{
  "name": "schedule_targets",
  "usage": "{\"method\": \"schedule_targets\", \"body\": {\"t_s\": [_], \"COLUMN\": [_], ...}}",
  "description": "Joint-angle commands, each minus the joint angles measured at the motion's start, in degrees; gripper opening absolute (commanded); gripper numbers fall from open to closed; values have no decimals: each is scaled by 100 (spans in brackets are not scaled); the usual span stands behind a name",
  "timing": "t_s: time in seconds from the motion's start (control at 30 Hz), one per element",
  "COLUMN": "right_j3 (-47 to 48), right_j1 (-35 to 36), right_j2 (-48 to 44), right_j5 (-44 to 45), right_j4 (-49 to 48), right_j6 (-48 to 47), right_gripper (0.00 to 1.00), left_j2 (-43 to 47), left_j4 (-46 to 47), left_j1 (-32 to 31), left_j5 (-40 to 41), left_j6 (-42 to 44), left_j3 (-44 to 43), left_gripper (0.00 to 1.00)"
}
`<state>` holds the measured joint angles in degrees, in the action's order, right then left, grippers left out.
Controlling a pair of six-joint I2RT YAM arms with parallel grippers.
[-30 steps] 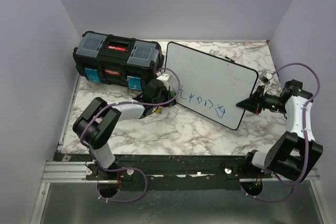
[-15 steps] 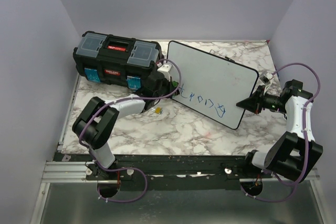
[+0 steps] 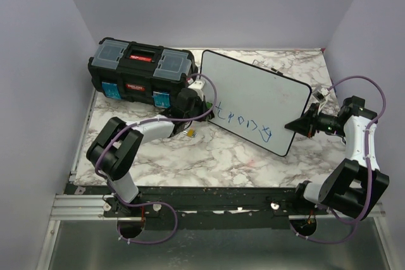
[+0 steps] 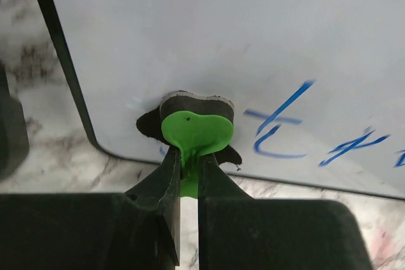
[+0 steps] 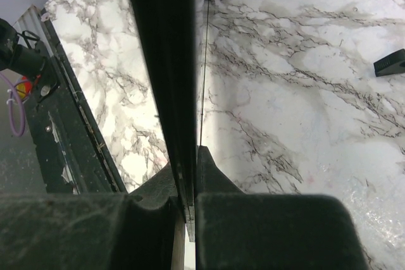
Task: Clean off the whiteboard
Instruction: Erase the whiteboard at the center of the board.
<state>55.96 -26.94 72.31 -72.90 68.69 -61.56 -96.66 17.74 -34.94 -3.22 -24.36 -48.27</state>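
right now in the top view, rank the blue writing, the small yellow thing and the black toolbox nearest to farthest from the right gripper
1. blue lettering, on the whiteboard whose edge the right gripper pinches.
2. small yellow item, on the table left of the whiteboard.
3. black toolbox, far back-left.

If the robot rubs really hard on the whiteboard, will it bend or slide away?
It probably won't bend: the whiteboard looks flat, with a firm black rim. It is thin, so it is likely light and could skid on the smooth marble table. The right gripper pinches its rim, which should steady it against the left gripper and its green eraser.
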Motion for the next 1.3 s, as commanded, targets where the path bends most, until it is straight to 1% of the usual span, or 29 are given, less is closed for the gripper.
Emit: {"method": "schedule_targets", "body": {"t_s": [0.0,0.13,0.4,0.5,0.73,0.9,1.03,1.27], "right_j3": [66,64,64,79,111,216,425,300], "right_j1": [48,48,48,47,48,43,46,47], "right_j2": [-162,-175,-178,-165,-184,-26,260,34], "right_j5": [-170,-171,-191,-198,-343,-637,-629,-370], "right_j4": [5,-2,14,38,125,289,1184,1257], "right_j6": [-78,-67,-87,-102,-82,81,-804,-1110], "right_gripper": [1,1,1,1,1,1,1,1], "left_j2": [-2,-86,-416,-409,-490,-421,-381,-141], "left_j4": [-337,-377,-19,125,-356,-712,-890,-1127], "left_j1": [30,21,-136,-250,-401,-447,-320,-138], "left_j5": [104,-131,-204,-193,-61,496,679,900], "left_j6": [247,141,-398,-558,-748,-1026,-1023,-1035], "left_j3": [-835,-979,-237,-43,-418,-650,-718,-501], "left_gripper": [0,0,0,0,0,0,0,0]}}
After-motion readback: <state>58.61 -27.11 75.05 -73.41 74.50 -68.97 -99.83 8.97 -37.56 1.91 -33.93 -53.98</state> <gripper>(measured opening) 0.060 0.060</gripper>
